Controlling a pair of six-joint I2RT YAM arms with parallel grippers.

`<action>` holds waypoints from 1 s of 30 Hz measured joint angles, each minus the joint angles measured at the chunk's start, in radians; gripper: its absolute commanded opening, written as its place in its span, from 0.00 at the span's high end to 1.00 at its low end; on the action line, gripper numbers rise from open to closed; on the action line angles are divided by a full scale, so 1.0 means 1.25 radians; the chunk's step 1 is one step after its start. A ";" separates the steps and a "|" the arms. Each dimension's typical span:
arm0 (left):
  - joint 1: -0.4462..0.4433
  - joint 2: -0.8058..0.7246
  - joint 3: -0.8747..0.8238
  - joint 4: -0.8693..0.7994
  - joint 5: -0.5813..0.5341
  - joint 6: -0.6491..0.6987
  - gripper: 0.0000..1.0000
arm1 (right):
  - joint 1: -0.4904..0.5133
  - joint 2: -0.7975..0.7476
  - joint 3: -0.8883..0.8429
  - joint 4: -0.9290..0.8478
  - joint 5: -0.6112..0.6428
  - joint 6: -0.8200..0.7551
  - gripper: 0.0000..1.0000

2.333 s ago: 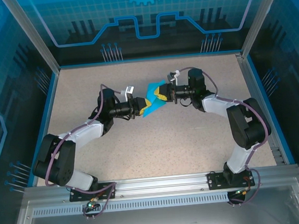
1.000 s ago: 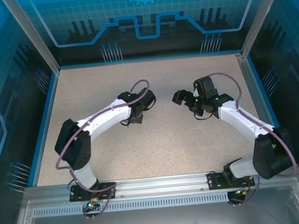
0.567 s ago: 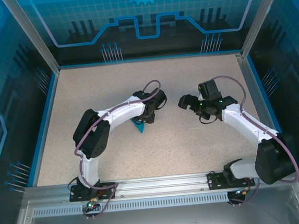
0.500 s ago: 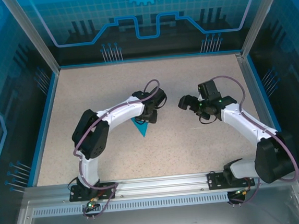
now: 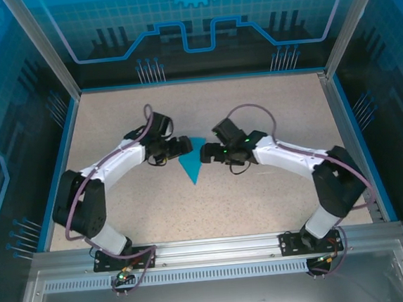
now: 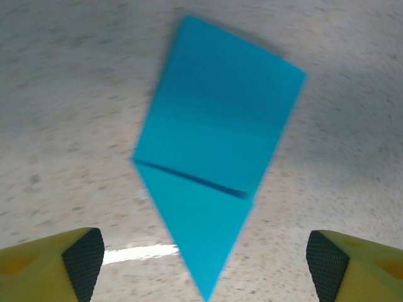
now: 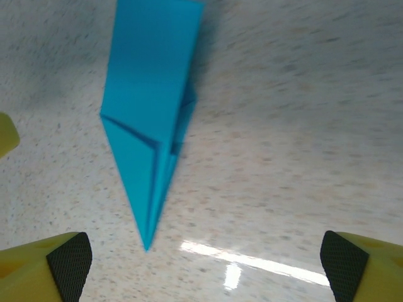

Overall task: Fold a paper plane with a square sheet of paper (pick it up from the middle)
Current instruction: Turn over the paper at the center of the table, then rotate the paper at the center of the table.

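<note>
The square sheet of paper, folded into a teal-blue paper plane (image 5: 190,160), lies flat on the speckled table between both arms, its tip toward the near edge. Nothing holds it. My left gripper (image 5: 183,146) stands open just left of its wide end. In the left wrist view the paper plane (image 6: 214,145) lies ahead of the open left gripper (image 6: 204,267), its tip between the yellow fingers (image 6: 75,258). My right gripper (image 5: 206,153) is open at its right edge. The right wrist view shows the paper plane (image 7: 151,107) left of centre, above the open right gripper (image 7: 206,261).
The speckled table (image 5: 262,195) has blue side walls (image 5: 60,163) and a metal rail (image 5: 210,253) at the near edge. Bare table spreads around the plane on all sides. A yellow finger edge (image 7: 5,135) shows at the left of the right wrist view.
The left gripper has opened and let go of the plane, which now lies on the table. The left arm drew back to the left. The right arm swung left toward the plane.
</note>
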 measured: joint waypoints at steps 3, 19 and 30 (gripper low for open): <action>0.065 -0.027 -0.093 0.050 0.026 -0.039 0.11 | 0.050 0.070 0.034 0.044 -0.005 0.042 0.28; 0.177 -0.087 -0.207 0.136 0.042 -0.109 0.06 | 0.112 0.303 0.196 0.098 -0.048 0.118 0.58; 0.177 -0.087 -0.210 0.138 0.059 -0.108 0.03 | 0.098 0.311 0.165 0.075 -0.098 -0.051 0.55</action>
